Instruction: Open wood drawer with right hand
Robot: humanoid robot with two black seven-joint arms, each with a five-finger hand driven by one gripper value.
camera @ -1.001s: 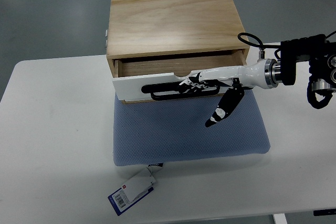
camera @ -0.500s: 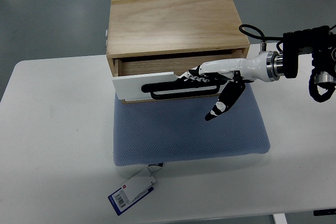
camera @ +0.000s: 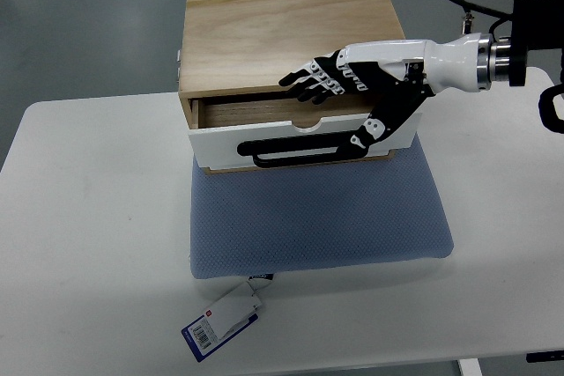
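Fingers (camera: pixel 310 82) of your right hand (camera: pixel 352 77) are spread and hold nothing, hovering over the front edge of the box (camera: pixel 291 37). The drawer (camera: pixel 300 140) sits partly pulled out, its white front showing the black handle (camera: pixel 304 151). Box rests on a blue pad (camera: pixel 317 217) on the counter (camera: pixel 88 235); a tag (camera: pixel 222 320) lies near the pad's front.

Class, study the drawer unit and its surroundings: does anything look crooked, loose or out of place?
Mostly tidy. Two small oddities: a barcode tag trails loose from the blue mat's front edge onto the white table, and the drawer's white front sits slightly skewed to the wooden box.
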